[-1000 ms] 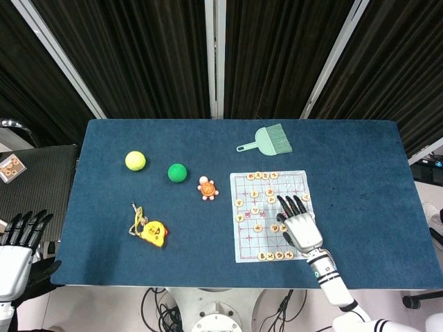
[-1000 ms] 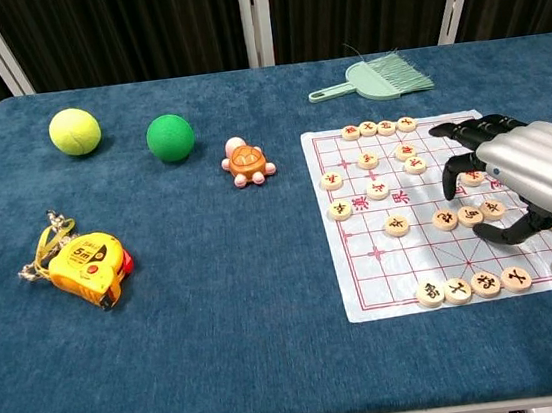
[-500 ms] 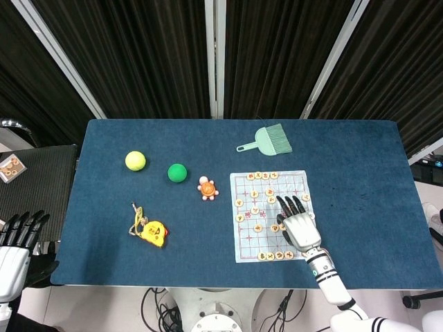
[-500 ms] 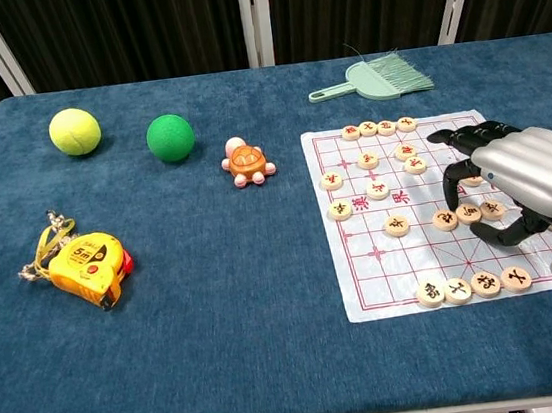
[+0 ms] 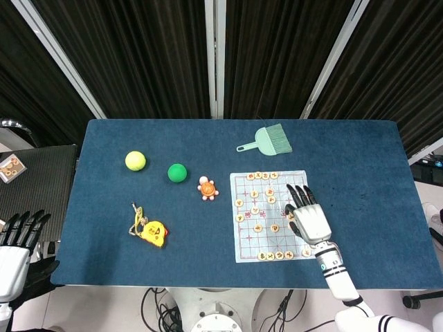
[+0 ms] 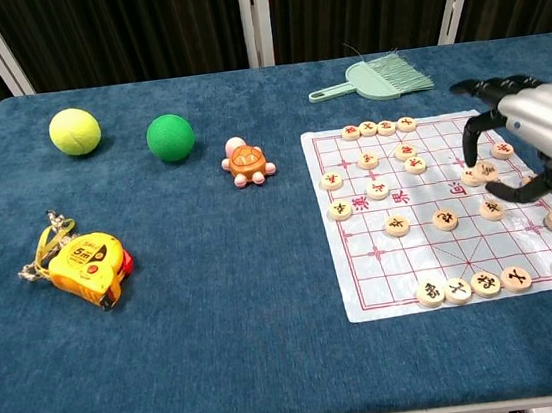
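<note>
Both hands are in my view. I have the right hand (image 6: 537, 134) above the right part of the chess mat (image 6: 394, 263), its fingertips (image 6: 472, 164) around one round chess piece (image 6: 483, 171), but I cannot tell if the piece is really pinched. I keep the left hand (image 5: 15, 250) beside the table (image 5: 104, 263), fingers apart, holding nothing.

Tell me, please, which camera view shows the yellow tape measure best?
The chest view: the tape measure sits close and large there, its printed label and cord loop visible. The head view shows it from above, small, only as a yellow body with cord.
</note>
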Controlling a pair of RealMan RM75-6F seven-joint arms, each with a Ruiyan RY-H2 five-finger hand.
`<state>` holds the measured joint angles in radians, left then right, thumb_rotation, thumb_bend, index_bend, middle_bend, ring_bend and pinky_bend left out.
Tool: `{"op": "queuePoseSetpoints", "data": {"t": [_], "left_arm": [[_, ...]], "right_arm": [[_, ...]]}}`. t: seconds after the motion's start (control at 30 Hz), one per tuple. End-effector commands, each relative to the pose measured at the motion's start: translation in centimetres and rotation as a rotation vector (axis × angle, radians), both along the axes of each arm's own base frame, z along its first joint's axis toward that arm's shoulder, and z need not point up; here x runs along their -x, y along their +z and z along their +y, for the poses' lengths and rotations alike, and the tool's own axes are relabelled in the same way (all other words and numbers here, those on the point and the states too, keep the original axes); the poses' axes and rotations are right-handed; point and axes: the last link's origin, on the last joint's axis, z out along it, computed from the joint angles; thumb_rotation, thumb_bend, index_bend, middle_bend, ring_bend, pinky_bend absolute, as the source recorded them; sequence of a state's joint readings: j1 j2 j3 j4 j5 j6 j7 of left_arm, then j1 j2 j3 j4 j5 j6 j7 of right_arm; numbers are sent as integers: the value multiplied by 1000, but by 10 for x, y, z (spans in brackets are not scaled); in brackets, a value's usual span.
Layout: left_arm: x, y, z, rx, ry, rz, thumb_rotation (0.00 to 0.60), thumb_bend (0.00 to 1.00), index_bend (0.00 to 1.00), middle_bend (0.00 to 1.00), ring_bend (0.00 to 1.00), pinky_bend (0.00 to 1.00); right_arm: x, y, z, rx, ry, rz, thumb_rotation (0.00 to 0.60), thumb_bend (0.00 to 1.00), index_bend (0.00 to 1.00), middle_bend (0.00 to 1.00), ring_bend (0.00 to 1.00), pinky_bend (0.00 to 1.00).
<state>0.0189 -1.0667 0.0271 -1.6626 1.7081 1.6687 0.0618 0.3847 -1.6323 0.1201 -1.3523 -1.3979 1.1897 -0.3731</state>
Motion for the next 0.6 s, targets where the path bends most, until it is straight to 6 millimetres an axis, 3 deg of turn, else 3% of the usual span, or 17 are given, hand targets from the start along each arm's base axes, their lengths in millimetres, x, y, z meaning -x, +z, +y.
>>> {"op": "queuePoseSetpoints", "data": {"t": [0.03,0.6], "left_arm": [[0,0,0,0,0,1,600,129,91,61,0,0],[4,1,0,-2,14,-2,600,129,91,61,0,0]], "right_arm": [[0,5,-7,24,-8,11,600,251,519,0,0,0],[3,-11,-27,6,-57,85,600,250,519,3,0,0]]}}
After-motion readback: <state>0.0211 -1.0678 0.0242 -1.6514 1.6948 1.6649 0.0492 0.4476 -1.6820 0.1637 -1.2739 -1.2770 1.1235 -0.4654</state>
